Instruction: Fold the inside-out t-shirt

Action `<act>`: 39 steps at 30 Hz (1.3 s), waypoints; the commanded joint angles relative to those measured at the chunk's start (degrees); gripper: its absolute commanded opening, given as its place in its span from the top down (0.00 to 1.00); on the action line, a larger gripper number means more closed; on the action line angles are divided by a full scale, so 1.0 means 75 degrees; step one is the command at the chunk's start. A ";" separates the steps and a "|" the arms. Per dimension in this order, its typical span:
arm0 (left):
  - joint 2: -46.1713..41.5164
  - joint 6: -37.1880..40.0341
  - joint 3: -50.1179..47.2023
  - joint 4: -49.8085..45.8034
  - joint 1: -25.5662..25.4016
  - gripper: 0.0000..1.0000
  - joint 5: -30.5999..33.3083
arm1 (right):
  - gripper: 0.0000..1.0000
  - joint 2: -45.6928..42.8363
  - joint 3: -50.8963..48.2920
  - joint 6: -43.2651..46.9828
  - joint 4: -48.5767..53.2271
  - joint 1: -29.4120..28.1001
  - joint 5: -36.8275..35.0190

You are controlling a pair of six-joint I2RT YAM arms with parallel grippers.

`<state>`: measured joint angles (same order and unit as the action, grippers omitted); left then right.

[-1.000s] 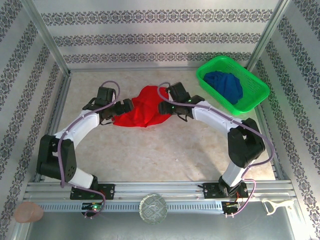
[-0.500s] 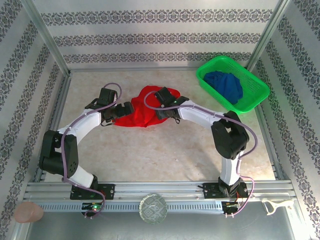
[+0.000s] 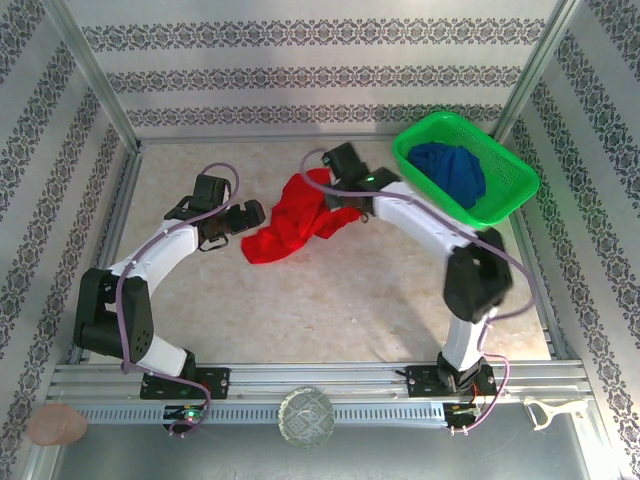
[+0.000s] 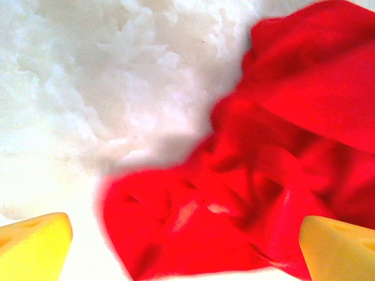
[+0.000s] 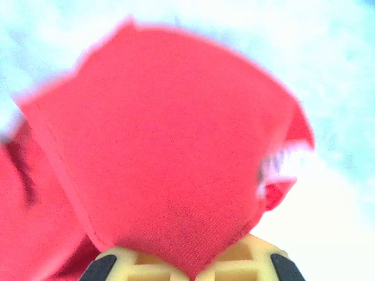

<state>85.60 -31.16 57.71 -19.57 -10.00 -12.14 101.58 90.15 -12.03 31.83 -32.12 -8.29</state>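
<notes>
The blurred t-shirt [image 5: 170, 158] drapes over the right claw [image 5: 187, 266], clenched on a fold and largely hidden, while the left claw [image 4: 184, 246], released, has its yellow fingertips [image 4: 35, 240] cropped at the corners.

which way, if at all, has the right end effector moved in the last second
Yes. The right end effector, shut on the red t-shirt, has moved toward the far wall, nearer the green basket.

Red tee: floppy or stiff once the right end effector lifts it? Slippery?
Probably floppy: the red tee lies crumpled and drapes over the right end effector. Likely light, since one pinched fold holds it. The knit weave looks grippy, so slipping seems unlikely.
</notes>
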 commanded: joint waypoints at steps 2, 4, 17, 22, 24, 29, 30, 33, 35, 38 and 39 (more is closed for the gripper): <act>-0.0221 0.0208 -0.0077 -0.0050 0.0086 0.01 -0.0154 | 1.00 -0.1719 -0.0208 -0.0991 -0.0402 0.0917 0.1685; -0.0197 0.0139 -0.0095 0.0054 0.0082 0.01 -0.0267 | 1.00 -0.1881 -0.0466 -0.1148 -0.0412 0.1303 0.2202; -0.0060 -0.0381 -0.0324 0.0838 -0.0323 0.01 -0.0961 | 0.93 -0.1210 -0.2258 -0.1930 -0.1896 0.1577 0.3293; 0.0342 -0.0709 -0.0208 0.1327 -0.0705 0.01 -0.1065 | 0.62 -0.0255 -0.1006 -0.2244 -0.2021 0.0893 0.3812; 0.0556 -0.0733 -0.0043 0.1379 -0.0875 0.01 -0.1055 | 0.54 -0.0182 -0.0720 -0.2510 -0.2200 0.0869 0.3966; 0.1095 -0.0805 0.0453 0.1490 -0.1325 0.01 -0.0986 | 0.51 -0.0782 -0.1018 -0.2577 -0.2052 0.1399 0.3460; 0.1230 -0.0852 0.0570 0.1541 -0.1422 0.01 -0.0960 | 0.51 -0.1022 -0.1302 -0.2589 -0.2032 0.1594 0.3308; 0.1619 -0.1092 0.0846 0.1850 -0.1747 0.01 -0.0913 | 0.47 -0.1737 -0.2275 -0.2574 -0.1999 0.2249 0.2893; 0.1898 -0.1310 0.1025 0.2111 -0.1932 0.01 -0.0834 | 0.46 -0.2162 -0.2904 -0.2539 -0.1960 0.2710 0.2730; 0.2421 -0.1682 0.1463 0.2455 -0.2150 0.01 -0.0776 | 0.44 -0.2676 -0.3715 -0.2538 -0.1913 0.3453 0.2738; 0.2616 -0.1797 0.1649 0.2520 -0.2215 0.01 -0.0811 | 0.43 -0.2828 -0.3969 -0.2545 -0.1913 0.3681 0.2745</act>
<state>102.37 -40.75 66.81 -5.58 -25.39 -18.98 82.98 64.62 -30.81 16.36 -7.09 13.85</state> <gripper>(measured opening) 0.994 0.563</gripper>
